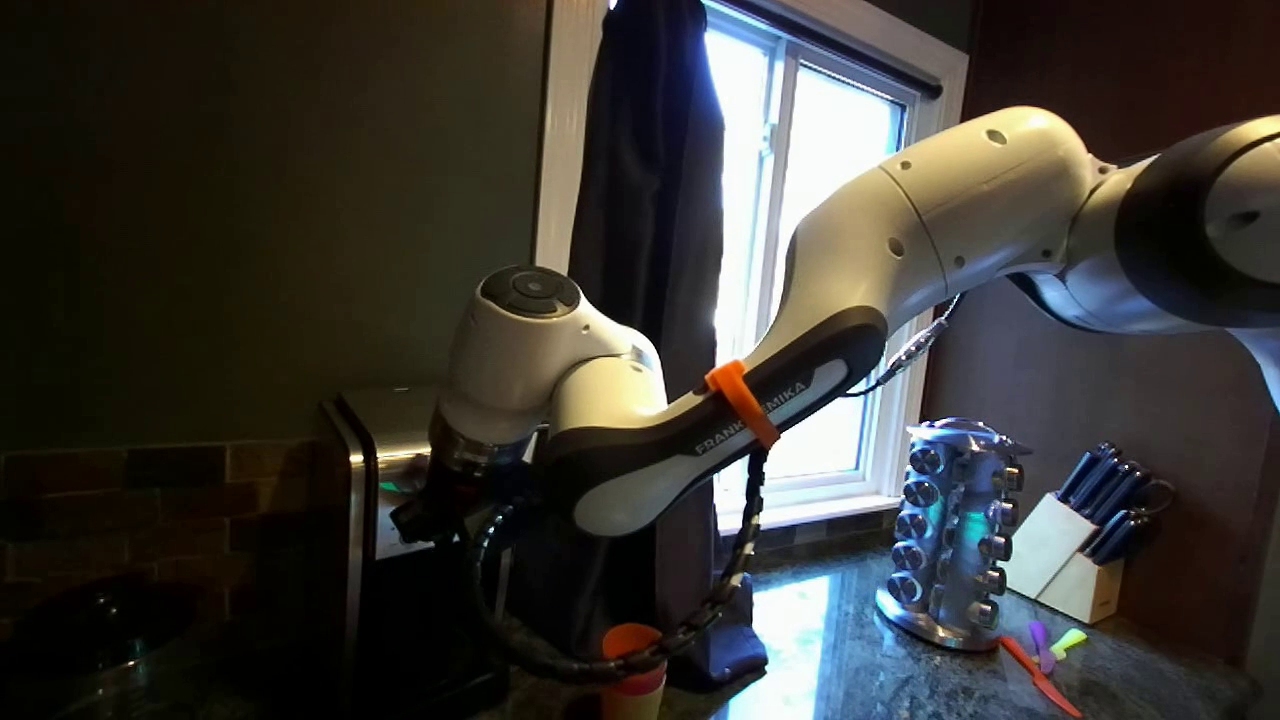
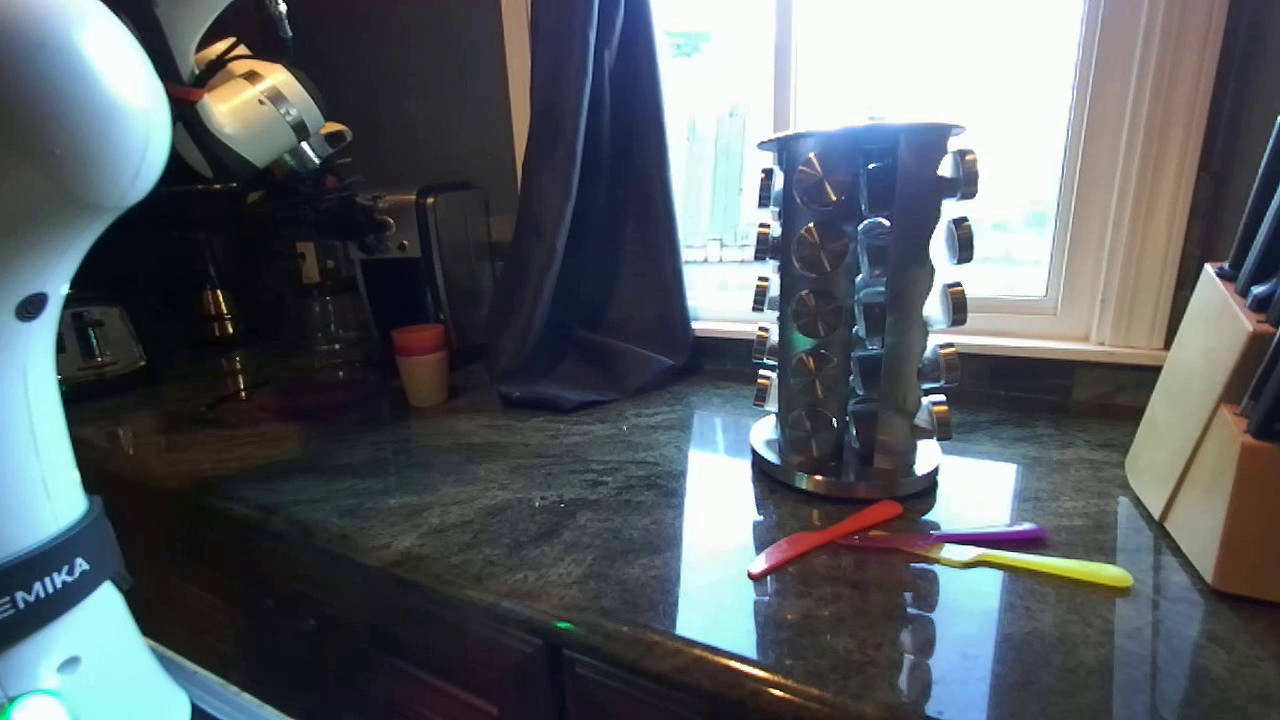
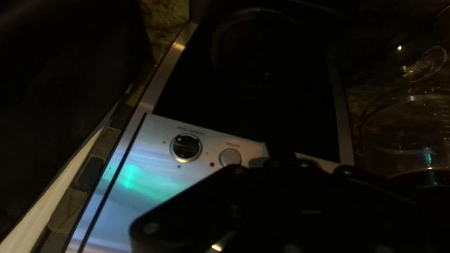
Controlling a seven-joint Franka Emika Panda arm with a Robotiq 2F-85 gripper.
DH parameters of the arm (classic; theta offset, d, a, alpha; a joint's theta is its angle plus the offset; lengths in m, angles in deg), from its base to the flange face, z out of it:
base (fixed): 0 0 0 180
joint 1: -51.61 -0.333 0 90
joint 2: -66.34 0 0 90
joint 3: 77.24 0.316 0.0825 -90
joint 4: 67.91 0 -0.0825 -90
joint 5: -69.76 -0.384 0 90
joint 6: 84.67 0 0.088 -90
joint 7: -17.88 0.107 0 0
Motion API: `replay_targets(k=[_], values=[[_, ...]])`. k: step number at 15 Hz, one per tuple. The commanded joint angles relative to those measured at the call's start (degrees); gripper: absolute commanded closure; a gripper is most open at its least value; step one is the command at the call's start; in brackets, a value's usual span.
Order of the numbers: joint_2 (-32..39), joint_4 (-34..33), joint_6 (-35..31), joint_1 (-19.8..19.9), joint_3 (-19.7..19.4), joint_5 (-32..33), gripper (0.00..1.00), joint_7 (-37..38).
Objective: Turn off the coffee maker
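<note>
The coffee maker (image 1: pixel 400 590) is a tall dark box with a brushed-steel front, standing left of the curtain in an exterior view. It also shows at the back in an exterior view (image 2: pixel 440 250). In the wrist view its steel panel (image 3: pixel 154 147) has a round dark knob (image 3: pixel 186 148) and a grey CLEAN button (image 3: pixel 230 157). A green glow (image 3: pixel 129 177) lies on the panel. My gripper (image 3: pixel 280 154) looks shut and empty, its fingertips in front of the panel's lower edge, right of the CLEAN button. Whether they touch cannot be told. The gripper hides the panel's right part.
Stacked cups (image 2: pixel 422 365) stand before the coffee maker. A glass vessel (image 3: pixel 411 140) is beside it. A dark curtain (image 2: pixel 600 250) hangs close by. A spice rack (image 2: pixel 830 300), knife block (image 1: pixel 1065 560) and plastic knives (image 2: pixel 985 560) are further along the counter.
</note>
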Motion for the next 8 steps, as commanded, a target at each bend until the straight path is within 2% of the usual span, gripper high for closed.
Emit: replay_targets(k=[1, 8], values=[[0.81, -1.65, -0.31, 0.25, -1.35, 4.45, 1.0, 1.88], [1.06, -1.38, -0.61, 0.82, -1.14, 6.89, 1.0, 2.02]])
